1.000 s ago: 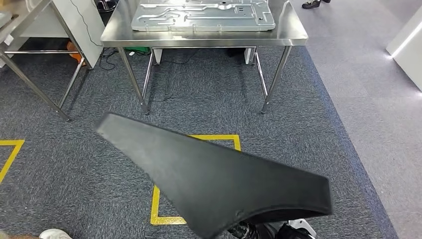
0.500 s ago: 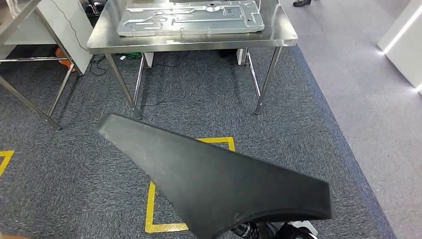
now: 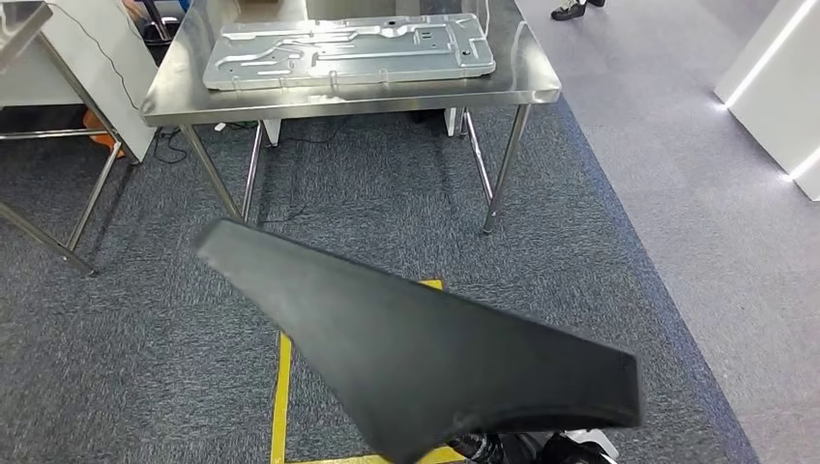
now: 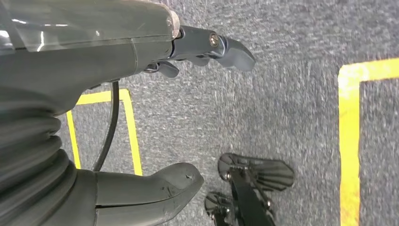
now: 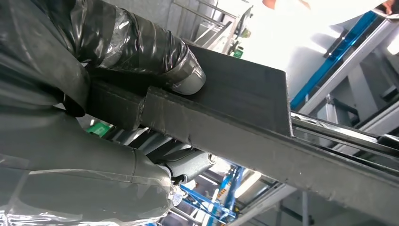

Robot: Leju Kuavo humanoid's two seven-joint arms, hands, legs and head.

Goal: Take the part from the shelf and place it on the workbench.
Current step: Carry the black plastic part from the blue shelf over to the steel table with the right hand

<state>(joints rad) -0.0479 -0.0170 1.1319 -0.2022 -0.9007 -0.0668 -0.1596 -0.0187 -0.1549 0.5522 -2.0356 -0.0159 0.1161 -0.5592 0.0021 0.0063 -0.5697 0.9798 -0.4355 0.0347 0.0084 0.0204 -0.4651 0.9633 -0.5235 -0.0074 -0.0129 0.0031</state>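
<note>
My right hand (image 5: pixel 117 94) grips the black part (image 3: pixel 425 358); left hand (image 4: pixel 141 94) hangs empty, fingers apart. Tabletop (image 3: pixel 522 82) ahead already carries a metal panel (image 3: pixel 348 48).

A grey carpet (image 3: pixel 406 208) covers the floor, with yellow tape lines (image 3: pixel 281 387) forming a square on it. To the right lies a smoother light grey floor (image 3: pixel 677 145). A white cabinet (image 3: pixel 774 87) stands at the right edge. A person's shoe (image 3: pixel 569 10) is at the top.
</note>
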